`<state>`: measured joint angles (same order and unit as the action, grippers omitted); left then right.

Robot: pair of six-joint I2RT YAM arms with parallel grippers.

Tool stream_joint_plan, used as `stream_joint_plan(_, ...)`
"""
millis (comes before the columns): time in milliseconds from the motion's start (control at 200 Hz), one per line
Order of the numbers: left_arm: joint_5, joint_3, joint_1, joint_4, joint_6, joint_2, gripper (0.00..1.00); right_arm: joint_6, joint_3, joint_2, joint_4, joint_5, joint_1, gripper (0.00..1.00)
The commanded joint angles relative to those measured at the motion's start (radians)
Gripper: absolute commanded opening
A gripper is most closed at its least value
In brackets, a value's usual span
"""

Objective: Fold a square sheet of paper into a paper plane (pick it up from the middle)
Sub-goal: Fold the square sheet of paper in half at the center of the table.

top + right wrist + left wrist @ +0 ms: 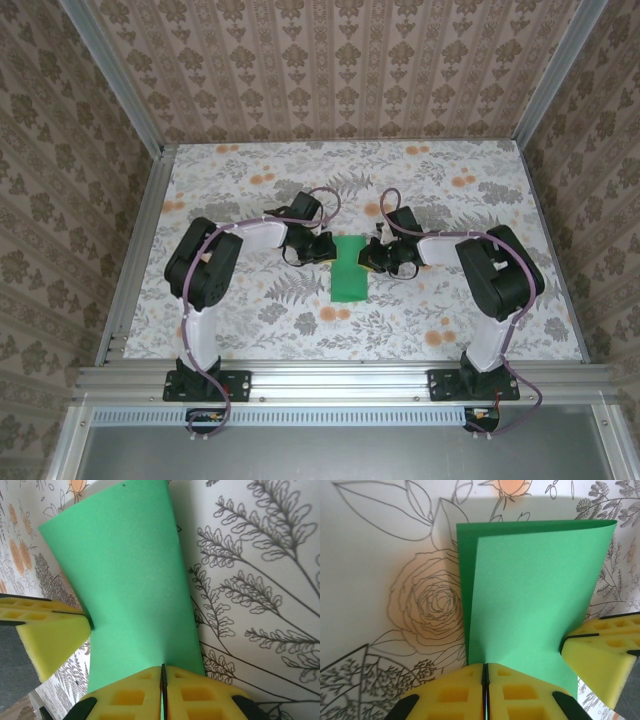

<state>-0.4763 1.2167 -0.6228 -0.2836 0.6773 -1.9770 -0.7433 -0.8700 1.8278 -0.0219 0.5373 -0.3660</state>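
Note:
The bright green paper (350,272) lies mid-table as a bent sheet doubled over on itself, with no pointed dart shape. My left gripper (324,248) pinches its left edge and my right gripper (377,256) its right edge, pulling the sheet narrow between them. In the left wrist view the top layer (535,595) curls over a darker lower layer, and the gripper (485,669) is shut on the paper's edge. The right wrist view has the paper (130,580) waisted in the middle, with that gripper (162,669) shut on it. Each wrist view catches the other gripper's yellow finger (605,645) (45,630).
The floral tablecloth (250,320) covers the table, bounded by aluminium rails (135,250) at the sides and front. Patterned walls stand behind and at both sides. Both arms reach inward from their bases at the near edge.

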Motion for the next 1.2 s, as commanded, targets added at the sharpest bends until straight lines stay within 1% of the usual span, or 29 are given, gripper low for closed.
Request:
stream_joint_plan(0,-0.039,-0.010,0.017,0.025,0.014,0.057,0.13,0.066,-0.030,0.044,0.059,0.025,-0.015,0.12)
stream_joint_plan(160,-0.036,-0.016,0.026,0.063,0.026,0.075,0.16,0.149,-0.087,0.075,0.104,0.058,-0.047,0.12)
stream_joint_plan(295,-0.031,-0.010,0.029,0.075,0.027,0.069,0.17,0.197,-0.143,0.111,0.141,0.072,-0.072,0.12)
stream_joint_plan(385,-0.027,0.008,0.029,0.066,0.027,0.042,0.17,0.190,-0.150,0.106,0.132,0.074,-0.073,0.12)
stream_joint_plan(570,-0.026,0.040,0.029,0.065,0.023,-0.019,0.12,0.177,-0.155,0.080,0.126,0.087,-0.073,0.12)
stream_joint_plan(745,0.017,0.059,0.029,0.023,0.009,-0.060,0.10,0.170,-0.146,0.091,0.123,0.096,-0.073,0.12)
stream_joint_plan(1050,0.065,0.069,0.028,-0.028,0.001,-0.101,0.09,0.141,-0.100,0.033,0.100,0.147,-0.074,0.13)
stream_joint_plan(1195,0.077,0.070,0.028,-0.036,0.005,-0.109,0.09,0.133,-0.056,0.025,0.120,0.130,-0.077,0.13)
